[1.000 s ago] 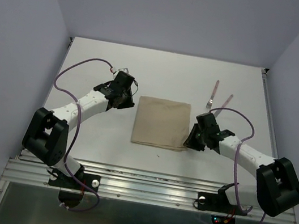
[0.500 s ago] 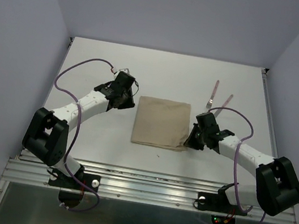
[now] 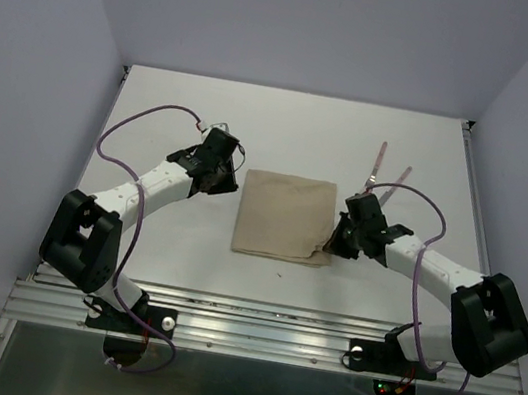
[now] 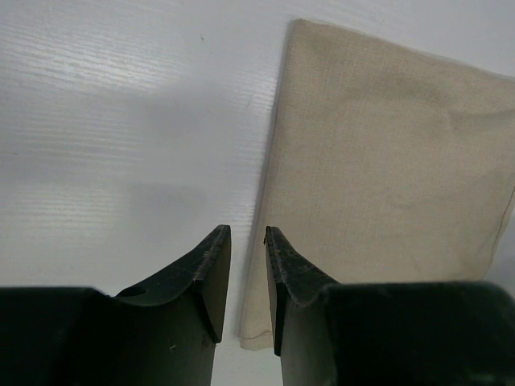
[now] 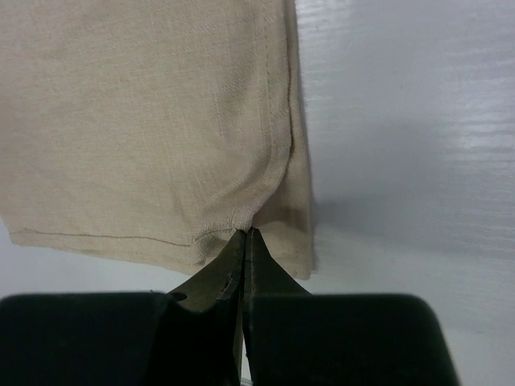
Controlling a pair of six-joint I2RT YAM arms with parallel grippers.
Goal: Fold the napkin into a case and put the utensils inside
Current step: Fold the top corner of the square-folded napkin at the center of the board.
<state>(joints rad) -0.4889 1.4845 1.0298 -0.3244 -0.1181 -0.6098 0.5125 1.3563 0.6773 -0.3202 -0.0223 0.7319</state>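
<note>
Right wrist view, right fingers (image 5: 228, 269) pinching napkin (image 5: 145, 121) at near-right corner, table (image 5: 402, 121) alongside.

I see my right gripper (image 5: 244, 237) with its 2 jaws pressed together on a small pinch of the tan napkin (image 5: 145, 121) near 1 corner. The cloth puckers at the tips. Bare white table (image 5: 402, 121) lies to the right.

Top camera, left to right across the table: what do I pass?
left gripper → napkin → right gripper, pinching the napkin's near right corner → utensils
</note>
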